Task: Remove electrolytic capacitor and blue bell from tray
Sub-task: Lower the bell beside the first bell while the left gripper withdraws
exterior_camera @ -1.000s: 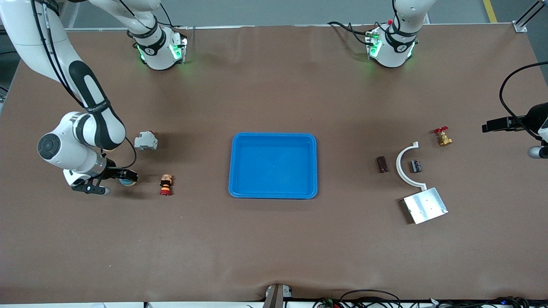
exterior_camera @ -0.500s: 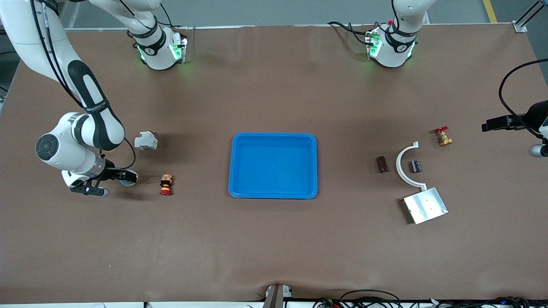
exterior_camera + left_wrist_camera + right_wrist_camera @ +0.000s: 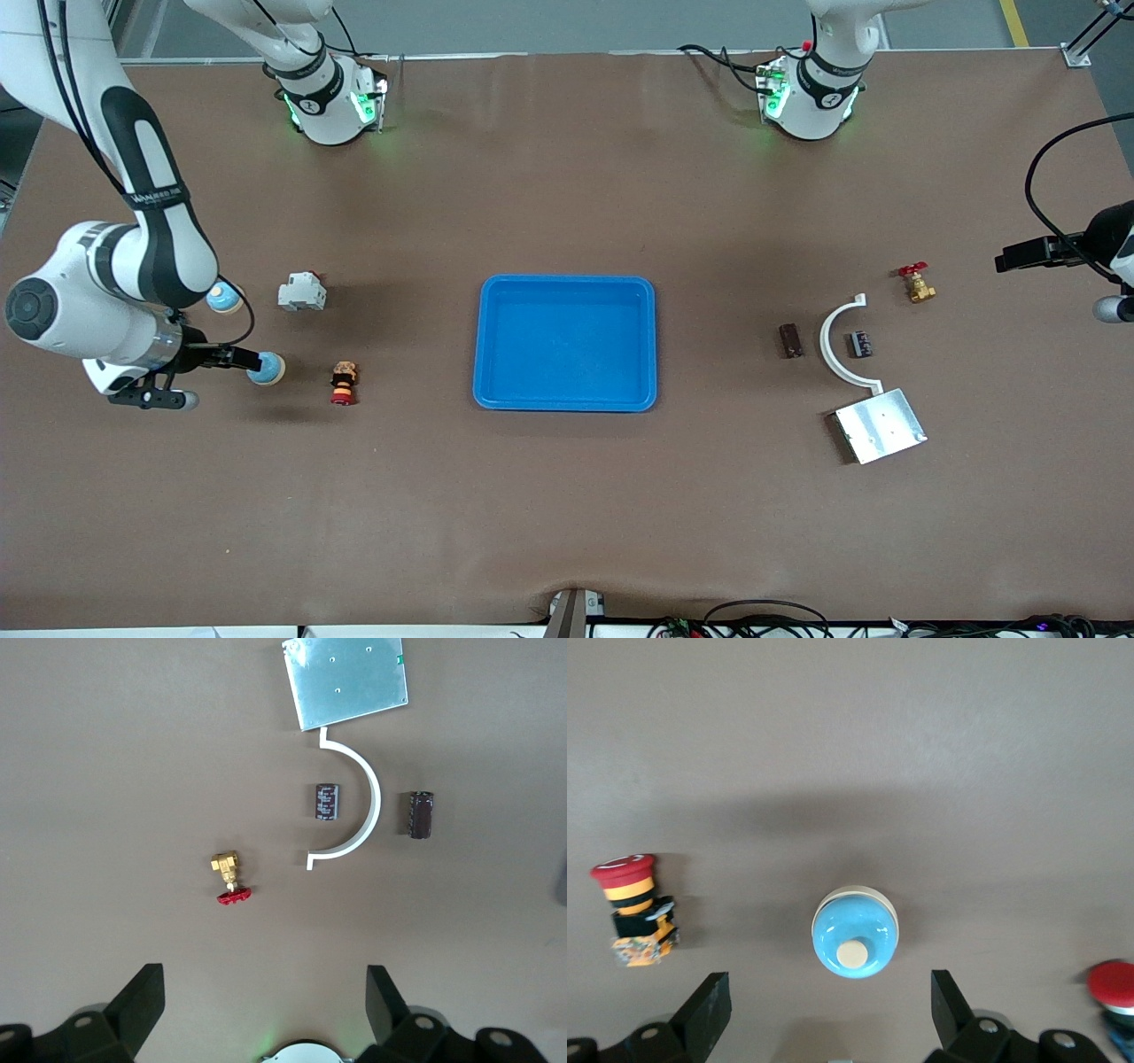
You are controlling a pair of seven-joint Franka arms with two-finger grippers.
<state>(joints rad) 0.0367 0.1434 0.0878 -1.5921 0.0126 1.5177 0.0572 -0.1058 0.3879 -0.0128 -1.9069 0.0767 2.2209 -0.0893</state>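
A blue bell (image 3: pixel 266 368) with a cream button stands on the brown table near the right arm's end. In the right wrist view the bell (image 3: pixel 855 935) lies just ahead of my right gripper (image 3: pixel 828 992), which hangs open above it, holding nothing. A second blue bell (image 3: pixel 225 299) shows beside the right arm. Toward the left arm's end, one dark capacitor (image 3: pixel 327 802) lies inside a white arc (image 3: pixel 359 806) and another (image 3: pixel 420 814) lies outside it. My left gripper (image 3: pixel 264 983) is open and empty, high over the table beside these parts.
A blue tray (image 3: pixel 567 280) sits mid-table. A red-capped push button (image 3: pixel 344 383) and a grey breaker (image 3: pixel 301 291) lie near the bells. A brass valve (image 3: pixel 918 284) and a metal plate (image 3: pixel 881 425) lie by the capacitors (image 3: pixel 861 344). A red-topped part (image 3: pixel 1112 983) shows at the right wrist view's edge.
The right arm has lifted and drawn toward its end of the table, uncovering the second bell. The bell below it stays put. The left arm has barely moved.
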